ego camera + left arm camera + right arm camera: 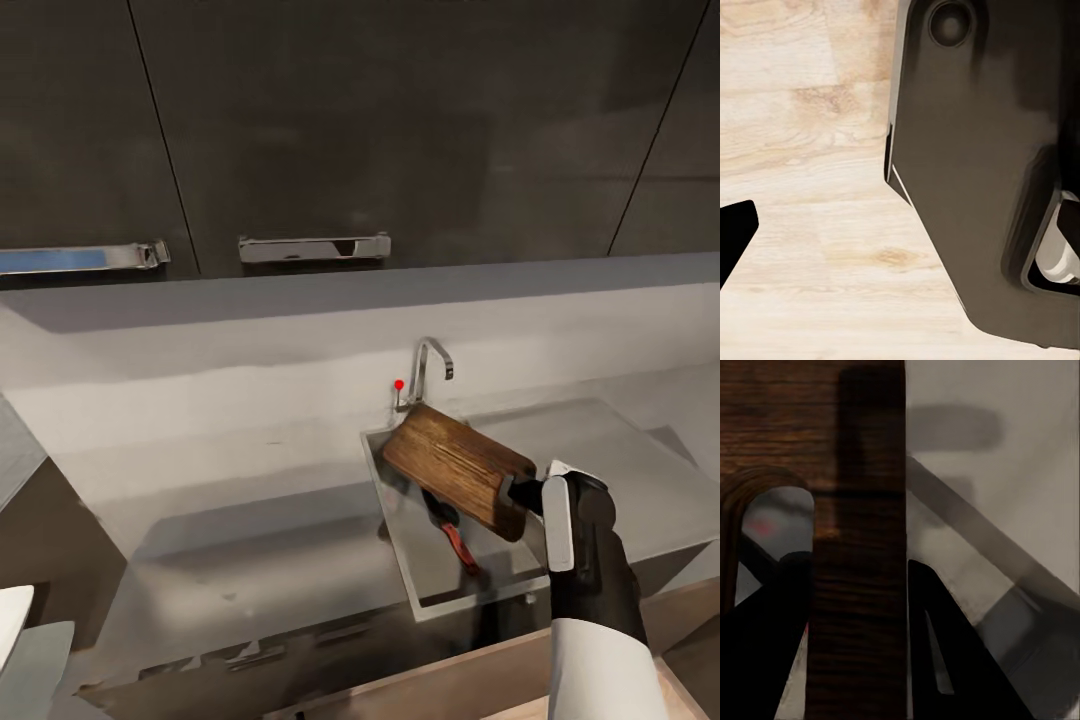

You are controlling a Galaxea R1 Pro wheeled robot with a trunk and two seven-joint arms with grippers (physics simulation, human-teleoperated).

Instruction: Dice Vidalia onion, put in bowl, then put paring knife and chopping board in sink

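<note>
My right gripper [519,494] is shut on the handle end of the brown chopping board [455,462], holding it tilted over the sink [432,575]. In the right wrist view the chopping board [859,472] shows its flat face, with one dark finger in its handle hole and the other outside its edge. The paring knife [455,538] lies in the basin under the board, its orange-red handle pointing toward the front. A tall chrome tap [428,362] with a red knob [399,384] rises behind the basin. The Vidalia onion and the bowl are out of view. One dark fingertip [735,234] of the left gripper hangs over pale wooden floor.
The grey countertop [230,500] stretches left of the sink, and the flat drainboard [610,450] lies to its right. Dark wall cabinets with metal handles [314,248] hang above. The robot's dark body [982,165] is close to the left wrist.
</note>
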